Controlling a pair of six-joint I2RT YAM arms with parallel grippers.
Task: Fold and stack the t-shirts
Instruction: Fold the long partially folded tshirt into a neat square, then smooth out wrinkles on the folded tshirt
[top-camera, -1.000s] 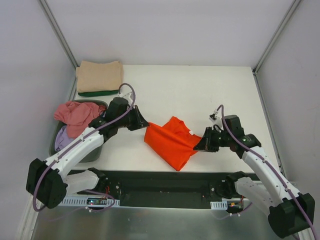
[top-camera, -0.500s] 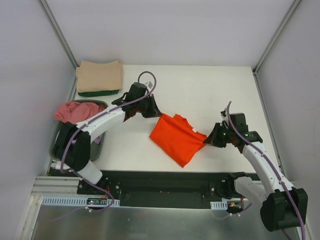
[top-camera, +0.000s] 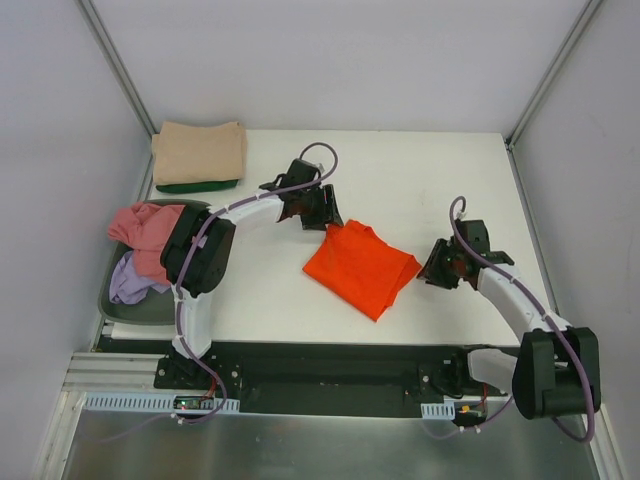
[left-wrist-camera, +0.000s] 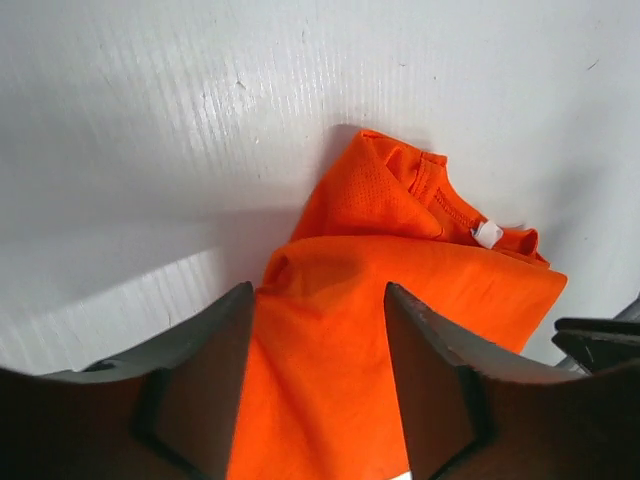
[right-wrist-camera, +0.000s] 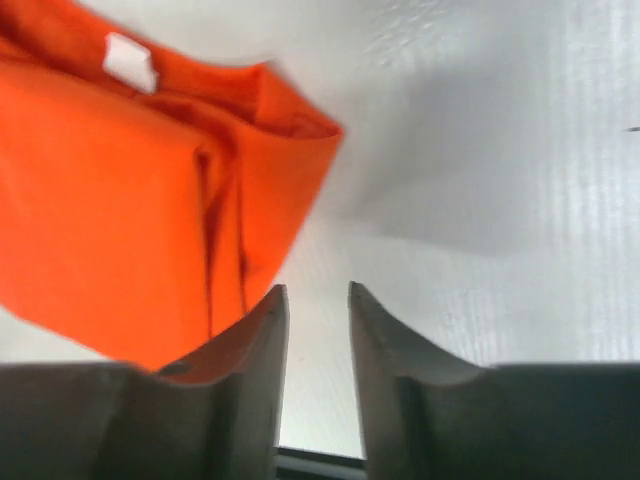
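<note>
The bright orange t-shirt (top-camera: 362, 268) lies folded on the white table (top-camera: 420, 180), near its middle. My left gripper (top-camera: 325, 213) stands at the shirt's far left corner. In the left wrist view (left-wrist-camera: 318, 300) it is open, with orange cloth (left-wrist-camera: 370, 200) lying under the gap and the white neck label (left-wrist-camera: 487, 234) showing. My right gripper (top-camera: 437, 268) sits just off the shirt's right edge. In the right wrist view (right-wrist-camera: 317, 293) it is open a little, with bare table between its fingers and the shirt (right-wrist-camera: 120, 200) to their left. A folded tan t-shirt (top-camera: 200, 150) lies on a dark green one (top-camera: 195, 186) at the back left.
A dark grey basket (top-camera: 150, 308) stands at the table's left edge. A pink t-shirt (top-camera: 150, 228) and a lilac one (top-camera: 132, 282) lie in it. Metal frame posts (top-camera: 115, 60) rise at the back corners.
Both grippers carried the orange shirt a little to the right and back, then let go. Both have opened. The shirt now lies flatter on the table.
</note>
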